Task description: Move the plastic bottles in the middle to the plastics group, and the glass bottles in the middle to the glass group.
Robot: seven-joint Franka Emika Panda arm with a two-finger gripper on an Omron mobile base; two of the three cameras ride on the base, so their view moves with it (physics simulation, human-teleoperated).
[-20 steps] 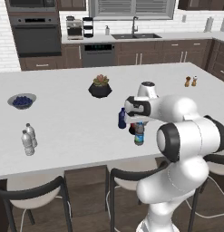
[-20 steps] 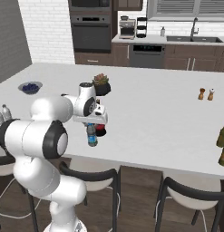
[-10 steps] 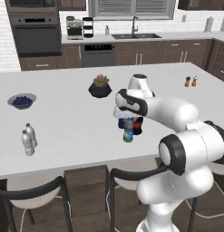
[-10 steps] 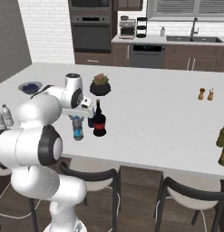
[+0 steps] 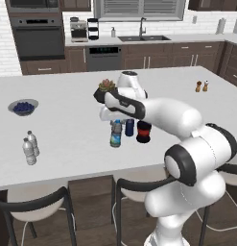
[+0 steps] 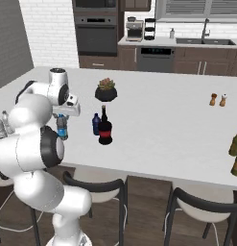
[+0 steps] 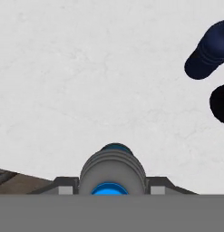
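Your claw [image 5: 116, 122] sits directly over the clear bottle with the blue label [image 5: 115, 137], and in the hand view its two dark fingertips [image 7: 63, 189] stand on either side of the bottle's ribbed shoulder and blue cap [image 7: 112, 174]; it looks closed on that bottle, just below the cap; you can see the bottle upright under the claw [image 6: 63, 116] in the right base view too, near the front edge of the white surface [image 5: 67, 129], though whether its base touches the surface you cannot tell; just beside it stands the slim dark blue bottle [image 5: 129, 127], and next to that the wider dark bottle with the red band [image 5: 143, 131], both upright in the middle; from the right side you see the dark blue bottle [image 6: 96, 124] touching or nearly touching the red-banded one [image 6: 105, 128]; in the hand view the dark blue bottle [image 7: 208, 50] lies toward the upper right, well apart from the claw; the two clear grey-capped bottles [image 5: 29, 147] stand together far off to the left, near the front edge; a bowl of blue fruit [image 5: 23, 106] sits behind them, a potted plant [image 5: 106, 89] behind the arm, and two small shakers [image 5: 202, 86] toward the far right
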